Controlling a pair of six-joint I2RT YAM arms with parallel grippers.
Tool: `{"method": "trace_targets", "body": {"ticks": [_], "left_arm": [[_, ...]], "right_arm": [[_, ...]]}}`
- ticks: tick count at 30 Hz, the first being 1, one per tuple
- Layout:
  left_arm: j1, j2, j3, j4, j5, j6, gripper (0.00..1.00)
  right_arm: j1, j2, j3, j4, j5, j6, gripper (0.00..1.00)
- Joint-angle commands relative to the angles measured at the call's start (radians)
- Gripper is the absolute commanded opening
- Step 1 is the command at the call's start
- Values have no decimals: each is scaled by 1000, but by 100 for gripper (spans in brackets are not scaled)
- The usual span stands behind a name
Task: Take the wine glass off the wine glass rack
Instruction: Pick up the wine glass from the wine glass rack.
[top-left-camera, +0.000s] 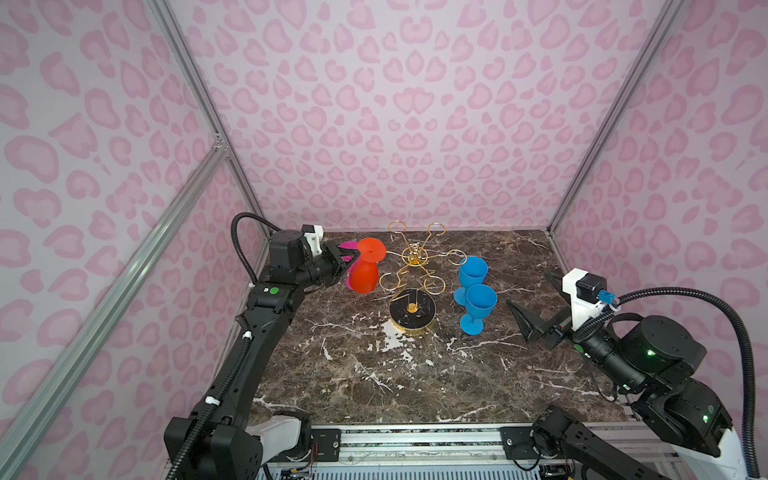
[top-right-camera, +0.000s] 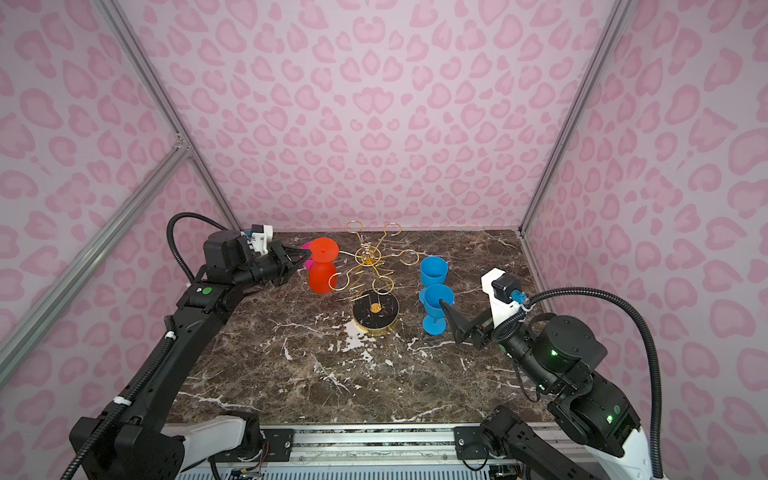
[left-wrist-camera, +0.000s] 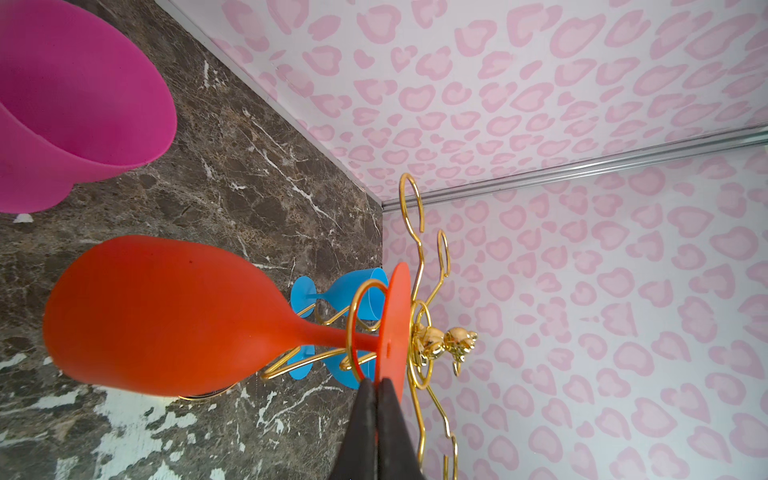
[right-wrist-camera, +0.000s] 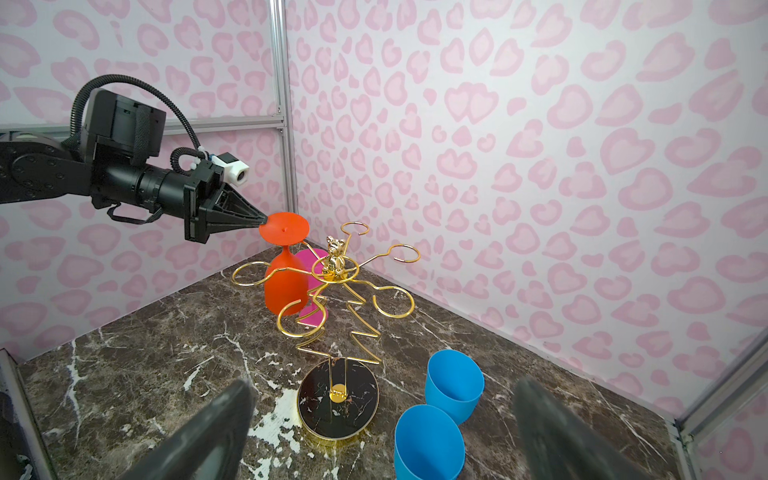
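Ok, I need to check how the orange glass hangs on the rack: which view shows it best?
Left wrist: the orange wine glass hangs bowl down, stem through a wine glass rack loop, the left gripper's fingers pinching its foot. The right wrist view shows this smaller; both top views show mostly foot and bowl from above.

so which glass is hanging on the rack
The orange wine glass: it hangs bowl-down from the wine glass rack, left gripper shut on its foot. The pink glass and blue glasses sit on the table.
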Motion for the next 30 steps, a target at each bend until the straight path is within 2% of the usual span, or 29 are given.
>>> {"method": "trace_targets", "body": {"ticks": [1, 11, 30], "left_arm": [[-5, 0, 14, 85, -2, -45, 3], [-40, 57, 82, 103, 12, -61, 3], [-70, 88, 86, 109, 25, -70, 4]], "right_arm": [[1, -12, -9, 7, 9, 12, 99], [0, -28, -11, 18, 12, 24, 100], [0, 10, 1, 17, 2, 7, 100]]}}
